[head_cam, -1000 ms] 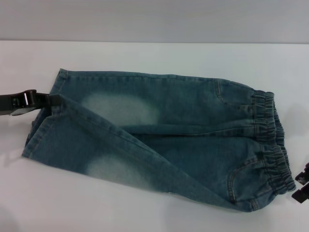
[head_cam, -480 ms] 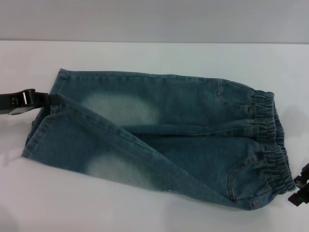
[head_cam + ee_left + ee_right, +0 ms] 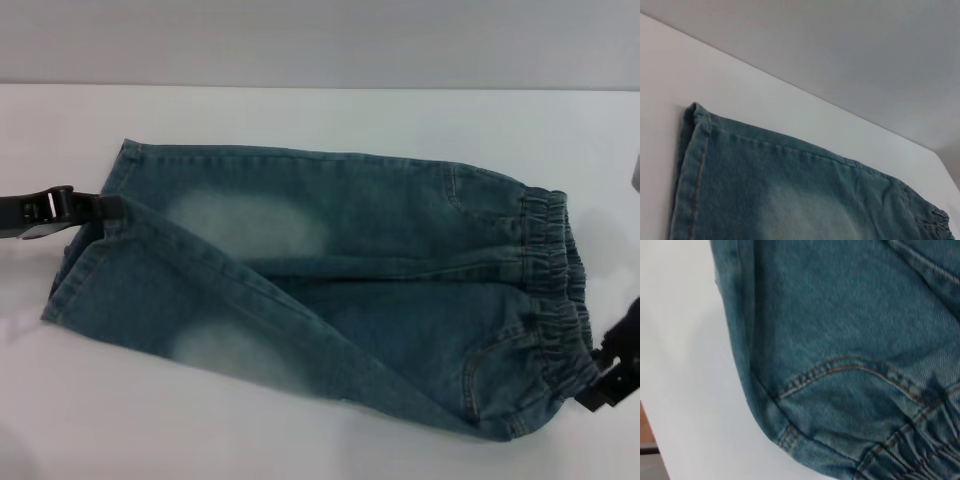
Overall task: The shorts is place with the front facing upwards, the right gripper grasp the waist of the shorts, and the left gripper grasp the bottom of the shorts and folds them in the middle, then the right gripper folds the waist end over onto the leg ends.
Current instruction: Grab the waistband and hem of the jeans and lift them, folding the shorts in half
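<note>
The shorts are lying flat across the middle of the white tabletop, front up, waistband toward the right, the leg ends toward the left, the near leg slanting over the far one. The left gripper is sitting at the hems, its jaws closed on the denim. The right gripper is hovering just beside the near waist corner, jaws unclear. Bare tabletop is showing all around, a grey wall behind
</note>
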Available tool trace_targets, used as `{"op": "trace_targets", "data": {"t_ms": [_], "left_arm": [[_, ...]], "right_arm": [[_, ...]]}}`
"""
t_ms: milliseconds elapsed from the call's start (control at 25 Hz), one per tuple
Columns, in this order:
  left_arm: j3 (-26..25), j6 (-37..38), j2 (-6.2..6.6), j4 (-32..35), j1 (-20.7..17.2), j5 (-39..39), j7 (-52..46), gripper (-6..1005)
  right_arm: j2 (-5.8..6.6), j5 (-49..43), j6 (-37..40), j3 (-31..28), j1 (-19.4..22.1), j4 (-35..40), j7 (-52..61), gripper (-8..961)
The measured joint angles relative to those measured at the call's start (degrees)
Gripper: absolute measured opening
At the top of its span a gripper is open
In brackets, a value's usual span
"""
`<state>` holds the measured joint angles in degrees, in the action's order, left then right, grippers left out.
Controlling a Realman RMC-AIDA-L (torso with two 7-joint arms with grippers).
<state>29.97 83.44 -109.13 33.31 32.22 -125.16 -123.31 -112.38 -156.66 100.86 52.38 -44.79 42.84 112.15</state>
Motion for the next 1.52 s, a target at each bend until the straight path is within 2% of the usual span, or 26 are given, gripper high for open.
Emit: {"op": "trace_targets", "data": {"t_ms": [240, 680, 920, 1080, 1320, 1440, 1520], "left_arm": [[0.0, -0.3, -0.07, 0.0, 0.0, 0.0, 0.1, 49], [0.0, -1.6, -0.14, -0.2, 0.1, 0.0, 0.2, 52], [0.0, -1.6, -0.26, 0.0, 0.1, 0.1, 0.0, 53], [0.0, -1.7, -0.41, 0.0, 0.2, 0.3, -0.1, 54], [0.0, -2.0, -0.46, -0.1, 0.2, 0.4, -0.1, 56], [-0.2, -2.1, -0.45, -0.1, 0.2, 0.4, -0.1, 57], [-0.5, -2.3, -0.28, 0.0, 0.2, 0.5, -0.1, 57]], "right_arm": [[-0.65, 1.6, 2.7, 0.2, -0.1, 3.6, -0.2, 568], [-1.25, 1.7, 2.8, 0.0, -0.1, 3.6, -1.4, 568], [-1.63, 1.7, 0.4, -0.1, 0.4, 3.2, -1.6, 443], [-2.16, 1.7, -1.4, -0.1, 0.7, 2.3, -2.4, 253], [-2.22, 2.0, -3.2, -0.1, 0.7, 0.0, -3.5, 4], [-1.93, 4.4, -3.1, -0.5, 1.4, 0.0, -4.4, 4], [-1.27, 7.3, -2.8, -1.2, 2.3, 0.4, -5.4, 3]]}}
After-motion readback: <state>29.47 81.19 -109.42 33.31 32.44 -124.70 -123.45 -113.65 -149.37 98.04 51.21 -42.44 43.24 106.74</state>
